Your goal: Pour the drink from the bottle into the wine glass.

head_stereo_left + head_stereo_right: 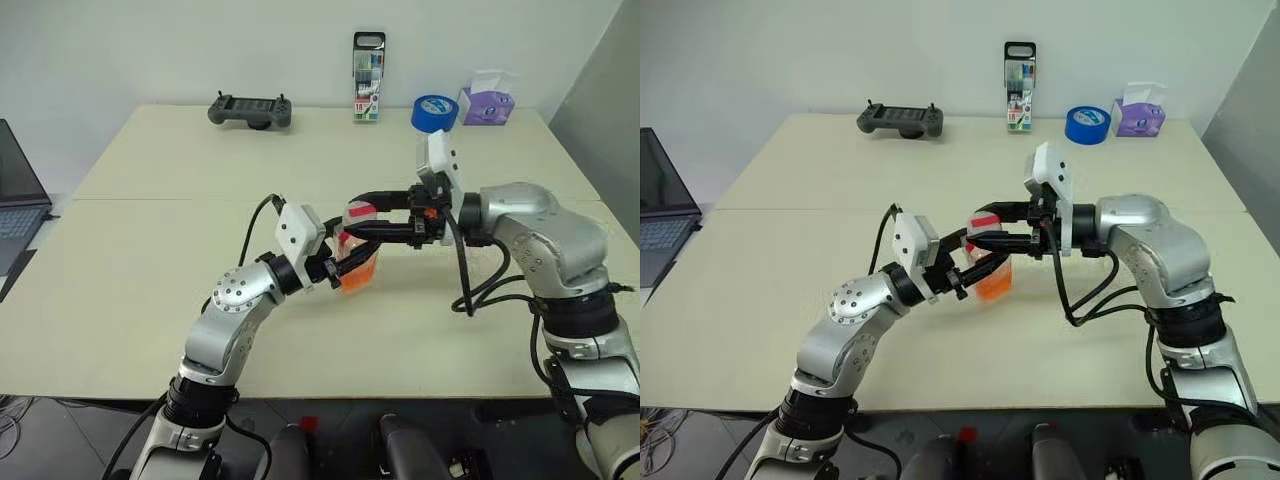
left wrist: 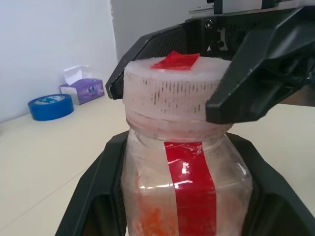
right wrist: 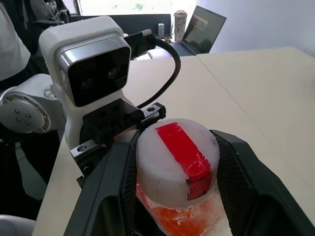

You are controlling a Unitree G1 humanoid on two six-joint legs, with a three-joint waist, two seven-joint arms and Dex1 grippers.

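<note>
The bottle (image 1: 357,262) is held above the beige counter (image 1: 150,260), near its middle, tilted a little, with the orange drink (image 1: 360,278) sitting in its lower part. The left pincer (image 2: 184,196) is clamped on the bottle's body, one black finger on each side of the clear plastic, the red label strip facing out between them. The right pincer (image 3: 174,162) comes in from the opposite side, nearly level, and its two fingers are closed around the white cap (image 2: 172,93), which carries a strip of red tape across its top. The cap is on the bottle.

Along the far edge of the counter stand a black handheld controller (image 1: 250,110), a tall marker pack (image 1: 367,77) with a black handle, a roll of blue tape (image 1: 434,113) and a purple tissue box (image 1: 487,103), all well apart from the bottle. An open laptop (image 1: 18,195) sits off the counter's left side.
</note>
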